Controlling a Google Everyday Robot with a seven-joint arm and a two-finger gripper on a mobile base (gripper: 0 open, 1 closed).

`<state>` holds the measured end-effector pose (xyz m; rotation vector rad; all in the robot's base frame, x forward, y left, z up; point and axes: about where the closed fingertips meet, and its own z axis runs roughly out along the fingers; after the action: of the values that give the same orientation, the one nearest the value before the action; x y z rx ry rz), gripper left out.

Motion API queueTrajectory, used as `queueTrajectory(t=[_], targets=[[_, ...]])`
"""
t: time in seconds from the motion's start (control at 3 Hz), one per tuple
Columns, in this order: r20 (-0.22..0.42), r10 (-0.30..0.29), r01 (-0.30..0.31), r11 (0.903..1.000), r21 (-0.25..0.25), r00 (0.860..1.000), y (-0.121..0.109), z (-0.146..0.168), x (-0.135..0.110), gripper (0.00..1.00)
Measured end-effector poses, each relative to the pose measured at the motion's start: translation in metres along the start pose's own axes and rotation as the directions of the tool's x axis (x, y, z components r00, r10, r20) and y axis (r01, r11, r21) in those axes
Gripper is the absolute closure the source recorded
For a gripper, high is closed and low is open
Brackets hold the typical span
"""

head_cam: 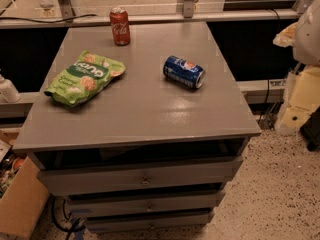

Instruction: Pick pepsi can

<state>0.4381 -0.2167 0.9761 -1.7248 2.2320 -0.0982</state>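
- On the grey worktop, a little right of its middle, the pepsi can is seen lying on its side. Its silver end is turned toward the near right, and its blue body runs back toward the far left.
- At the far edge of the worktop, left of centre, a red cola can is stood upright, well apart from the pepsi can.
- Toward the left side, a green snack bag is laid flat, apart from both cans.
- Beyond the right side of the worktop, at the right edge of the view, the hand can be made out only as a pale shape. It is well apart from the pepsi can. How far open it is cannot be told, nor whether anything is held.
- Below the worktop, three grey drawer fronts are stacked, with a dark gap shown above the topmost one.
- At the near left, a cardboard box is set on the speckled floor.
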Motion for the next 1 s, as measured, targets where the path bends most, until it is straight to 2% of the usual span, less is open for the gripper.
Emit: queueTrajectory(t=[0.33, 0.67, 1.0], targets=[[0.0, 0.0, 0.0, 1.0, 0.0, 1.0, 0.0, 0.0, 0.0, 0.0], [0.019, -0.003, 0.002, 0.9998, 0.021, 1.0, -0.011, 0.009, -0.012, 0.0], [0.072, 0.02, -0.024, 0.9979, 0.06, 0.997, -0.041, 0.03, -0.032, 0.0]])
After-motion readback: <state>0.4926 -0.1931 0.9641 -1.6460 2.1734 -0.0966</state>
